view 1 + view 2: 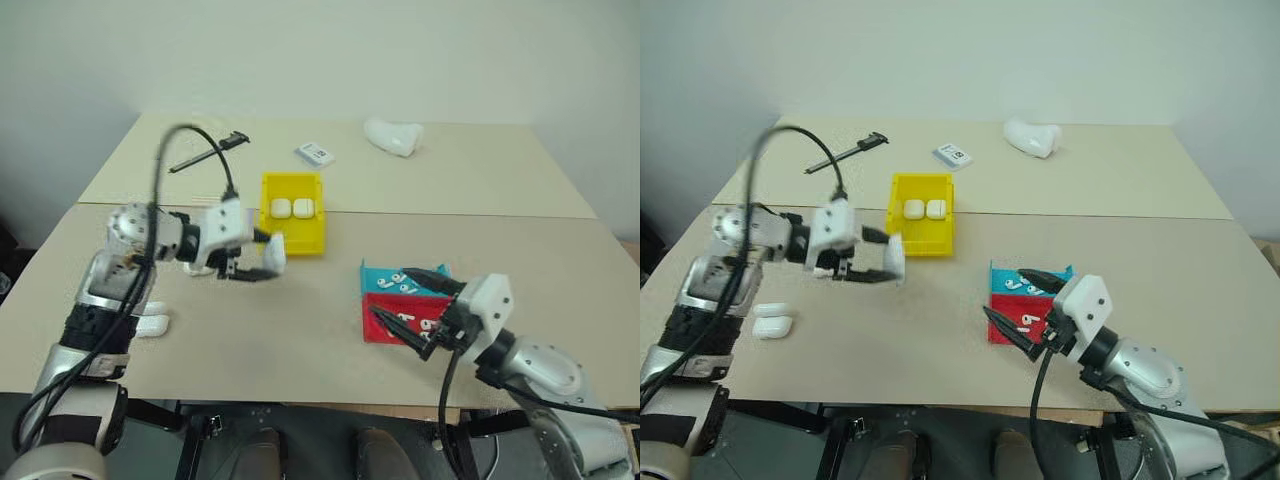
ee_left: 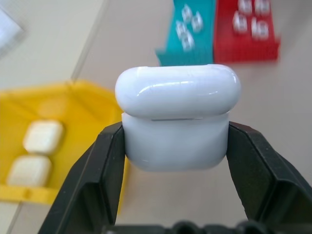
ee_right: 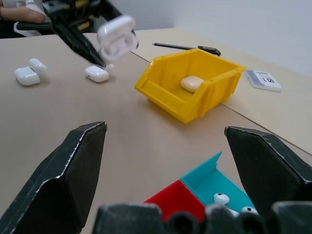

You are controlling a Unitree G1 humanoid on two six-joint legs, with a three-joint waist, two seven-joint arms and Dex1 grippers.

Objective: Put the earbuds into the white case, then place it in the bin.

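From the head camera, your left gripper (image 1: 262, 262) is squeezed tight on the white case (image 1: 273, 254), up in the air just at 7 o'clock from the bin (image 1: 293, 238). Two cases already sit inside. Move it over the open top before you let go. Your right gripper (image 1: 408, 307) hangs wide open over the red tray (image 1: 385, 328) and teal tray (image 1: 380, 280), holding nothing.

In the left wrist view, the case lid looks open. Hold it level.

In the right wrist view, earbuds (image 3: 220, 198) lie in the teal tray. The card (image 3: 263, 79) has marks too small to read.

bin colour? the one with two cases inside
Bright yellow; the bin shows best in the left eye view.
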